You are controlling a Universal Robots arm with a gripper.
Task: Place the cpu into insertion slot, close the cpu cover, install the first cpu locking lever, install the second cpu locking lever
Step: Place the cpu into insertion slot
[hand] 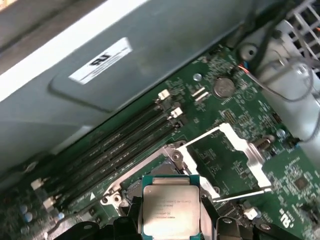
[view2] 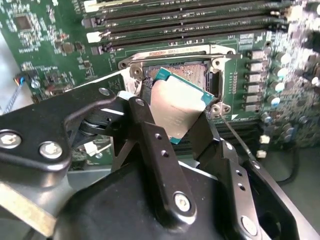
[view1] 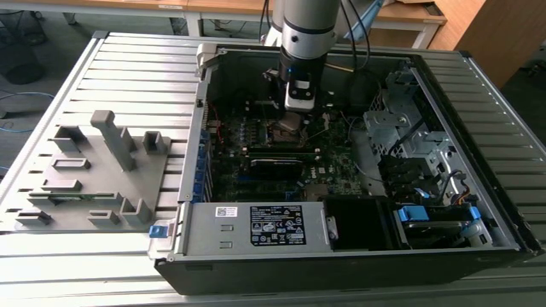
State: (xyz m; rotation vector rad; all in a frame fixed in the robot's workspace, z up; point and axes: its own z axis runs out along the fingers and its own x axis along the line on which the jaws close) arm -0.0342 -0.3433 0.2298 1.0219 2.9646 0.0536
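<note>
My gripper [view2: 175, 119] is shut on the cpu [view2: 181, 102], a flat silver-topped square with a green edge. Its black fingers [view2: 145, 120] press on two opposite sides of the chip. The cpu hangs tilted just above the insertion slot [view2: 192, 74], whose gold contact field and silver rim show behind it. In the first wrist view the cpu [hand: 171, 209] sits above the slot [hand: 131, 189]. The cpu cover [hand: 240, 145], a silver frame, stands swung open beside the slot. In the exterior view the gripper [view1: 290, 120] is low over the circuit board [view1: 256, 166].
Memory slots [view2: 180, 22] run beside the socket. A thin wire lever [view2: 235, 134] sticks out by the socket's corner. The open computer case [view1: 358, 256] has a power supply box [view1: 256, 224], drive cages [view1: 401, 134] and cables. A grey fixture tray [view1: 94, 173] lies at the exterior view's left.
</note>
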